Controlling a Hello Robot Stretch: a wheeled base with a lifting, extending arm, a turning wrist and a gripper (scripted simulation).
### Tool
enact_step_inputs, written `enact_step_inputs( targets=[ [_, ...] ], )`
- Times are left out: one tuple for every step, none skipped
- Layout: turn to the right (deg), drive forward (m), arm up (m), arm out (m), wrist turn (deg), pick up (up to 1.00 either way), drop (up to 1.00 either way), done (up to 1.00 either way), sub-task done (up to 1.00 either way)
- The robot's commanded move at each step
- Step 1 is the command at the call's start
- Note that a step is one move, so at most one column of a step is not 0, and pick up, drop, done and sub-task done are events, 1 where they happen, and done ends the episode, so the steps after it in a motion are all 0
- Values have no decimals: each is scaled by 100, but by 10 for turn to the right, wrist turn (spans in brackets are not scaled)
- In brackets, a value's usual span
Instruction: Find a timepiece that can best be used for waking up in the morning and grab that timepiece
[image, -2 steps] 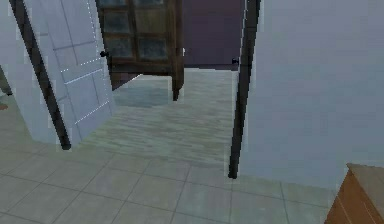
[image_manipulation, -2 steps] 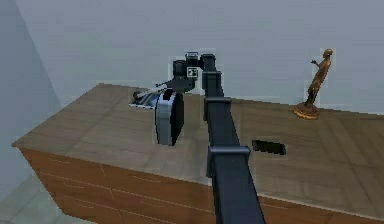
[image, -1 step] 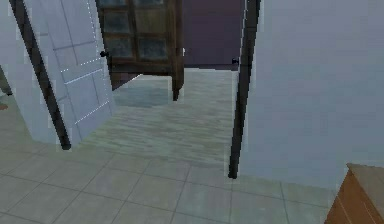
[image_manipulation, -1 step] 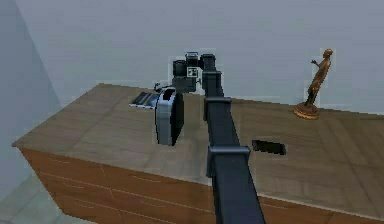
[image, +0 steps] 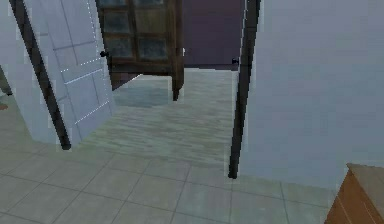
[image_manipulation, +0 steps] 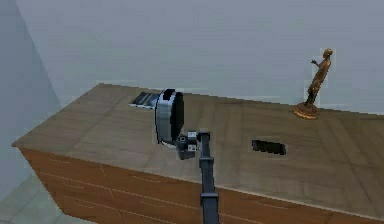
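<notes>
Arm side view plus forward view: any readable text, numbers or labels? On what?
No text can be read in either view.
Round clock: dark face, no numerals legible.
Flat grey thing on the dresser: any marks are too small to read.
Statue: no legible plaque.
Door and cabinet: no signs or labels.

The wooden dresser (image_manipulation: 90, 125) has a wide plank top. A small bronze statue (image_manipulation: 318, 85) stands at its far right. Right of the middle lies a flat dark thing (image_manipulation: 268, 147), and far left of the middle a flat grey thing (image_manipulation: 146, 98). Near the middle is a round clock (image_manipulation: 170, 117); I cannot tell if it rests on the top.
</notes>
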Motion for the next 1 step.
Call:
enact_step_inputs(
  targets=[
    [0, 0, 0, 0, 0, 100, 0, 0, 0]
  ],
)
